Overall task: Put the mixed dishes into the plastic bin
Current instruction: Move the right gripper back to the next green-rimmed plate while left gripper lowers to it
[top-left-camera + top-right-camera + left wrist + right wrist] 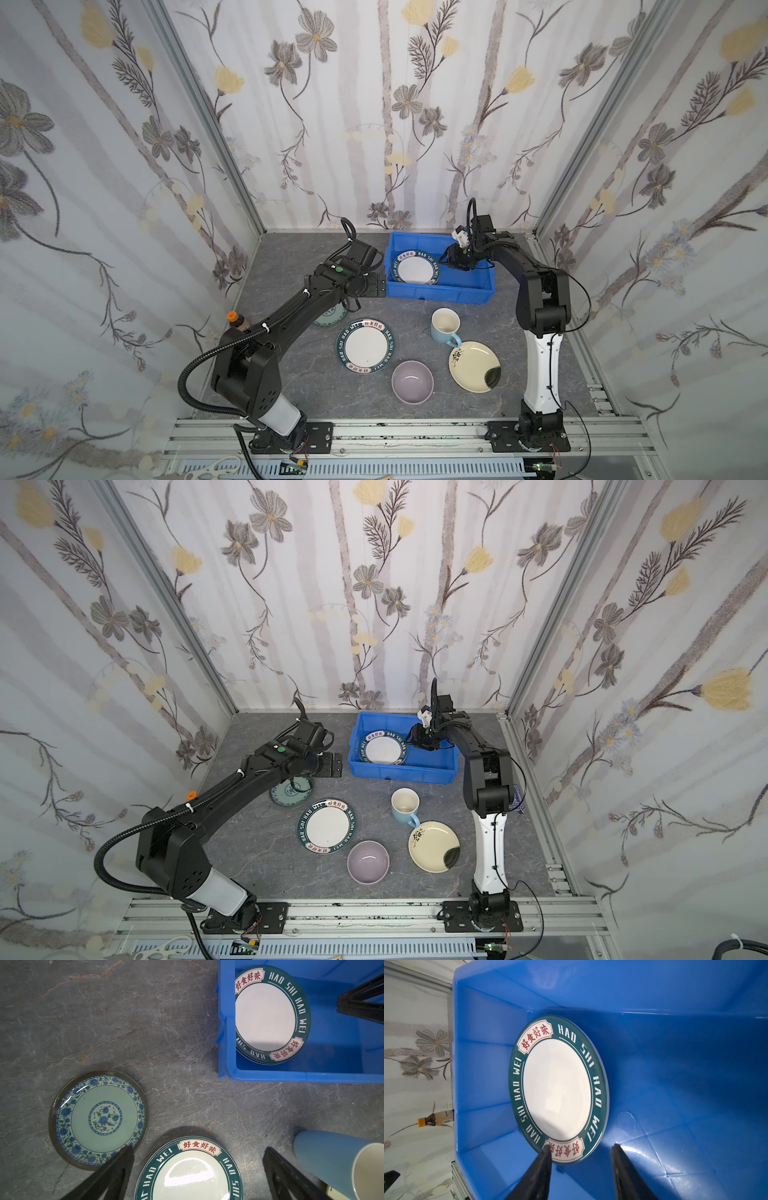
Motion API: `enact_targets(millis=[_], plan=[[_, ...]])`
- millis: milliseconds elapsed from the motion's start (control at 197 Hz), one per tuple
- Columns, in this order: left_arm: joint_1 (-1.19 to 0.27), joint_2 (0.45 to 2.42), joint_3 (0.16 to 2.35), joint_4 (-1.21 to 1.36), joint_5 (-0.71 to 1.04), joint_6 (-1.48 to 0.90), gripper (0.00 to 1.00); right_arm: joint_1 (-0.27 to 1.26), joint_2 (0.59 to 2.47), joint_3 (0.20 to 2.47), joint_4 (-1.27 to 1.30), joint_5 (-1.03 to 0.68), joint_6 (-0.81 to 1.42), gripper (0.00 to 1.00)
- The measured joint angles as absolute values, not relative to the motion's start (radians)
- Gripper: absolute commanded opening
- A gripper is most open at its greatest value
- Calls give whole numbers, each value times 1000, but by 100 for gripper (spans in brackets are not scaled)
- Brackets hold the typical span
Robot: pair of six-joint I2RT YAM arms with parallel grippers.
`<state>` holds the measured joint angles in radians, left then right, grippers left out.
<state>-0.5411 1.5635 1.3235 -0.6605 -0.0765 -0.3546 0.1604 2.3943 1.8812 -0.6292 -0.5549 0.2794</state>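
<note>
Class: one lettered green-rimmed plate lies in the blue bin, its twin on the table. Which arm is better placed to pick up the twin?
Left, probably. The left hand, open, hovers well above the table, behind the twin plate; the right hand is inside the blue bin, beside the other plate.

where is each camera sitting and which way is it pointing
Top views: high at the front, looking down and back at the grey table, blue bin and far wall; both arms show whole.
Left wrist: on the left arm, facing down at the floral plate, lettered plate on the table and mug; the left gripper shows, open.
Right wrist: on the right arm over the bin, facing the lettered plate in the bin; the right gripper shows, open.
Shared: all views show the lettered plate in the bin.
</note>
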Motion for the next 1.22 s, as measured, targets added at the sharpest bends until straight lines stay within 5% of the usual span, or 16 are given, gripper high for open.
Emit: enact_targets(millis=[320,645,944,1219], plan=[[-541,1400,1176,-664,-104,-381,100,202,2175,1805,-629,-487,278,49],[-541,1145,877,-682,-112,-480,100,425,1964,1661,-617,-457,276,49],[-542,1031,684,-678,-91,-584,72,612,1956,1549,-601,-434,279,48],[-542,1080,626,-618,-67,-625,65,671,2020,1491,-569,-439,287,47]])
